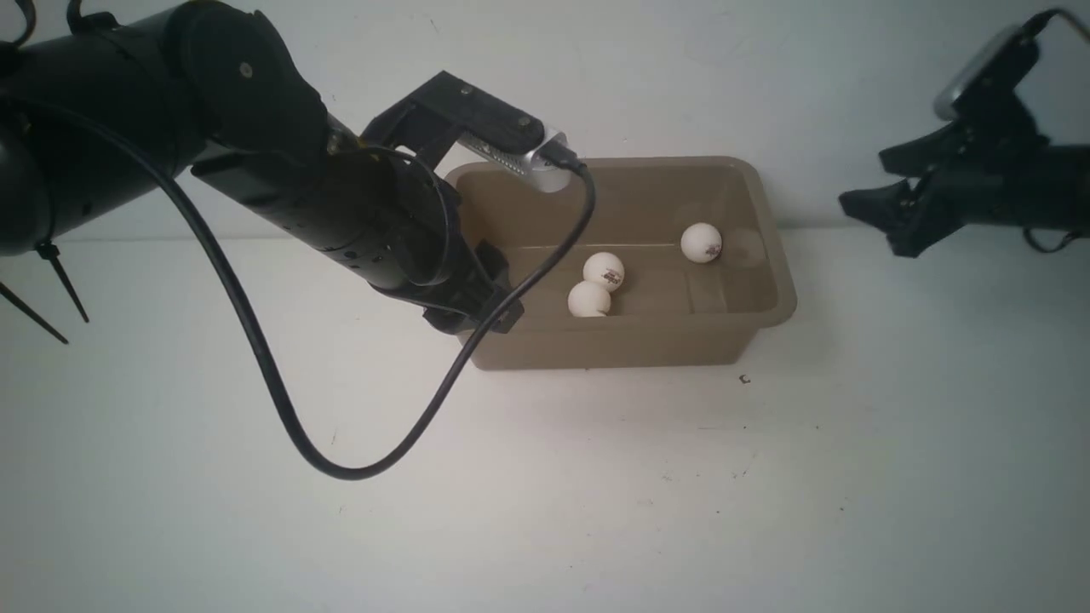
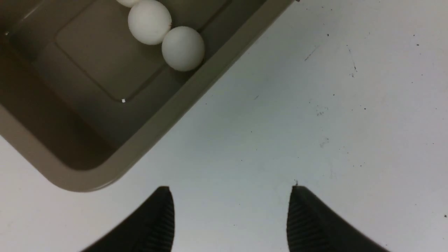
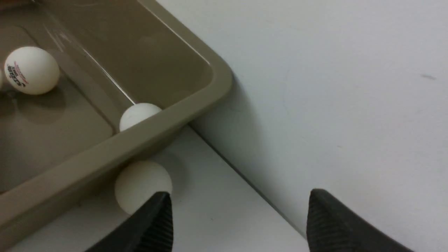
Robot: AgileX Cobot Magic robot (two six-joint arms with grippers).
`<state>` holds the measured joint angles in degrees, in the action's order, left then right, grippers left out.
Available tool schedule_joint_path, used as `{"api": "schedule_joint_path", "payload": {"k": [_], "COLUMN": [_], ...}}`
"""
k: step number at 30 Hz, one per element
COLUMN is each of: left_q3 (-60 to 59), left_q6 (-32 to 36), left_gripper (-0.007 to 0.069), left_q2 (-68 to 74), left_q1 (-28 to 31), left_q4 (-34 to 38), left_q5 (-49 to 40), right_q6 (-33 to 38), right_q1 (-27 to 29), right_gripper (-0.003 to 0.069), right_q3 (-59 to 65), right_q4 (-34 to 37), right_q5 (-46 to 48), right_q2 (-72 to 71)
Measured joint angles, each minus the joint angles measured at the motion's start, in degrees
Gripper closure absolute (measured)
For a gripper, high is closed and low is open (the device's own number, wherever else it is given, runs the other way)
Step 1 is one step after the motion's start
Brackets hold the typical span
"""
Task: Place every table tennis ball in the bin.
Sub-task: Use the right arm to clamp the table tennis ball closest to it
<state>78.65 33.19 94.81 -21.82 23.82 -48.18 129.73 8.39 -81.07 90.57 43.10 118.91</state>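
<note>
Four balls are in the bin (image 1: 596,345) already: three touching in a row, end ball (image 1: 701,243) apart, nearer the bin's R end. One's left out, the stray ball (image 3: 140,182), seen only from the R wrist cam. It's on the table (image 1: 596,511) just outside the bin's R end, tucked under the rim (image 3: 105,150), near the wall (image 3: 332,87). Front cam misses it; the rim hides that spot, I'd guess.

R gripper (image 3: 239,194): fingers apart, nothing btwn them, off to the bin's R. L gripper (image 2: 231,189): also apart & empty, over bare table by the bin's near-L corner.

Looks like the step now = R fetches the stray. To do it well, imo:
- Come in low from the open side, away from the bin.
- Little or no room for a finger btwn ball & bin, so close along the bin's end, not across it.
- Centre the ball before squeezing. It's light & round, so pinched off-centre it'll squirt off or roll along the wall.
- Lift clear of the rim, then let go low inside so it can't bounce out.

Pointing/axis: balls are round, so no long axis & no heading. Approach angle is set by bin & wall only. Bin: mouth up, long axis L–R along the wall.
</note>
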Motion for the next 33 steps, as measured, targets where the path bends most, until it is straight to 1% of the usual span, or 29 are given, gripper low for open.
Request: {"api": "schedule_joint_path", "payload": {"k": [2, 5, 11, 14, 19, 24, 29, 33], "left_q3": [0.0, 0.0, 0.0, 0.0, 0.0, 0.0, 0.0, 0.0], "left_q6": [0.0, 0.0, 0.06, 0.06, 0.06, 0.06, 0.18, 0.54], "left_gripper": [0.023, 0.023, 0.023, 0.023, 0.023, 0.023, 0.023, 0.023], "left_q2": [0.0, 0.0, 0.0, 0.0, 0.0, 0.0, 0.0, 0.0], "left_q1": [0.0, 0.0, 0.0, 0.0, 0.0, 0.0, 0.0, 0.0], "left_q4": [0.18, 0.18, 0.23, 0.23, 0.23, 0.23, 0.23, 0.23], "left_q5": [0.0, 0.0, 0.0, -0.07, -1.12, -1.44, -1.7, -2.22], "right_q6": [1.06, 2.85, 4.88, 5.31, 7.03, 5.48, 1.59, 0.94], "right_q1": [-1.2, -2.13, -4.0, -5.38, -6.29, -6.3, -6.35, -6.35], "right_gripper": [0.0189, 0.0189, 0.0189, 0.0189, 0.0191, 0.0197, 0.0197, 0.0197], "right_q3": [0.0, 0.0, 0.0, 0.0, 0.0, -1.44, -3.17, -3.25], "right_q4": [2.94, 3.95, 3.09, 1.64, 1.57, 1.43, 0.94, 0.77], "right_q5": [-0.96, -2.06, -2.14, -3.67, -6.09, -7.33, -6.97, -6.89], "right_q2": [1.9, 3.47, 6.17, 6.7, 6.75, 6.75, 6.75, 7.25]}}
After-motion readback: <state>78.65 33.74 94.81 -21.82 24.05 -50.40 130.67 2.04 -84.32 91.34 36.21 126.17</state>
